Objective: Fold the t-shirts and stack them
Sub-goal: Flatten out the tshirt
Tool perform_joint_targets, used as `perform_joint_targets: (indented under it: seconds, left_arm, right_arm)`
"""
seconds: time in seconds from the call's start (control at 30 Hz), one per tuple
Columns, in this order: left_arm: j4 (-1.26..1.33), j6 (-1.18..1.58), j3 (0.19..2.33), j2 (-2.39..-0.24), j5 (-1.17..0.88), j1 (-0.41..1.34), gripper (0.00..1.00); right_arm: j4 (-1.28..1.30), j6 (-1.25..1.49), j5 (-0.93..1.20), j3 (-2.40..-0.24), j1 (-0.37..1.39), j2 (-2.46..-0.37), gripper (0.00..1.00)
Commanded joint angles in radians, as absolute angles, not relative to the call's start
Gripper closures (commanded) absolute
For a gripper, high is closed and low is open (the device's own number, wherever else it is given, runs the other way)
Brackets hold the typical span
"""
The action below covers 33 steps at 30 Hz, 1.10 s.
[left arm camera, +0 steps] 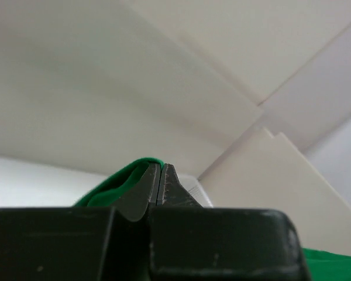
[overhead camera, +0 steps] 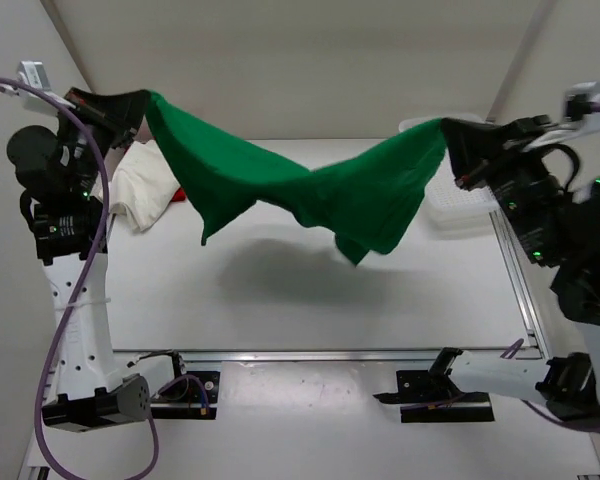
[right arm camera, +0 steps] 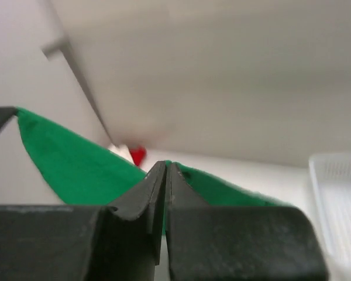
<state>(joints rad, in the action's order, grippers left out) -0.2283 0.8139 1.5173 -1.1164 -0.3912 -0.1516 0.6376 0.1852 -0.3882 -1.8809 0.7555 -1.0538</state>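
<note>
L claw (overhead camera: 140,104) is clamping one end of the green t-shirt (overhead camera: 310,195) and R claw (overhead camera: 448,132) is clamping the other. Both wrist cams are showing jaws pinched tight w/ green cloth squeezed btwn them. The shirt is hanging in the air above the worktop (overhead camera: 280,320), stretched btwn the two arms and sagging in the middle w/ loose flaps drooping. Judging by its shadow, it's not touching the surface. White t-shirt (overhead camera: 140,185) is lying crumpled at far left, w/ a sliver of red t-shirt (overhead camera: 181,192) peeking out just beside it. White mesh basket (overhead camera: 465,210) is sitting at far right, near the R arm. This looks like the spread-out step: the shirt is being held up for laying flat, folding not yet begun. Next move prob calls for lowering both claws together, cloth taut so it's landing flat w/o bunching, then letting go.
</note>
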Motion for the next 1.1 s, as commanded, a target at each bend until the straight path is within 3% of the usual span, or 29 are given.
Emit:
perform_joint_targets:
  seconds: [0.0, 0.03, 0.07, 0.1, 0.13, 0.17, 0.2, 0.23, 0.3, 0.33, 0.43, 0.57, 0.7, 0.77, 0.8, 0.97, 1.07]
  left_arm:
    - [-0.293, 0.853, 1.626, -1.198, -0.460, -0.170, 1.00]
    - [-0.302, 0.851, 1.658, -1.222, -0.442, -0.178, 1.00]
    - [-0.328, 0.836, 1.672, -1.235, -0.425, -0.176, 1.00]
    - [-0.333, 0.831, 1.681, -1.261, -0.416, -0.181, 1.00]
    - [-0.328, 0.833, 1.660, -1.276, -0.419, -0.184, 1.00]
    - [-0.313, 0.834, 1.629, -1.276, -0.413, -0.184, 1.00]
    - [-0.298, 0.830, 1.600, -1.273, -0.393, -0.167, 1.00]
    - [-0.285, 0.830, 1.560, -1.270, -0.388, -0.167, 1.00]
    - [-0.250, 0.828, 1.493, -1.253, -0.362, -0.161, 1.00]
    - [-0.247, 0.821, 1.456, -1.252, -0.344, -0.163, 1.00]
    - [-0.252, 0.784, 1.379, -1.253, -0.308, -0.155, 1.00]
    - [-0.206, 0.745, 1.225, -1.273, -0.230, -0.134, 1.00]
    - [-0.172, 0.752, 1.250, -1.438, -0.201, -0.109, 1.00]
    - [-0.198, 0.741, 1.351, -1.553, -0.183, -0.069, 1.00]
    - [-0.207, 0.741, 1.433, -1.580, -0.176, -0.052, 1.00]
    - [-0.271, 0.785, 1.823, -1.724, -0.224, -0.061, 1.00]
    - [-0.267, 0.804, 1.919, -1.727, -0.204, -0.098, 1.00]
  right_arm:
    - [0.395, -0.156, -0.910, -1.947, 1.025, -1.110, 1.00]
    - [0.232, -0.425, -1.089, -1.862, 1.193, -1.108, 1.00]
    - [-0.311, -0.891, -1.183, -1.782, 1.353, -1.098, 1.00]
    - [-0.749, -1.104, -1.181, -1.670, 1.427, -1.106, 1.00]
    - [-0.685, -1.255, -1.184, -1.730, 1.475, -1.145, 1.00]
    - [-0.514, -1.056, -1.166, -1.821, 1.389, -1.160, 1.00]
    - [-0.087, -0.726, -1.050, -1.885, 1.238, -1.181, 1.00]
    - [0.086, -0.604, -0.985, -1.999, 1.165, -1.221, 1.00]
    - [0.494, -0.263, -0.668, -2.089, 0.775, -1.303, 1.00]
    - [0.650, -0.088, -0.347, -2.141, 0.523, -1.356, 1.00]
    - [0.523, -0.017, -0.143, -1.819, 0.353, -1.362, 1.00]
    - [0.460, 0.037, 0.089, -1.746, 0.216, -1.494, 1.00]
    - [0.538, 0.009, 0.118, -1.994, 0.186, -1.783, 1.00]
    - [0.624, 0.009, 0.144, -2.374, 0.151, -1.955, 1.00]
    - [0.633, 0.017, 0.162, -2.464, 0.138, -2.058, 1.00]
    - [0.476, 0.132, 0.192, -2.577, 0.103, -2.027, 1.00]
    - [0.318, 0.127, 0.154, -2.493, 0.103, -1.919, 1.00]
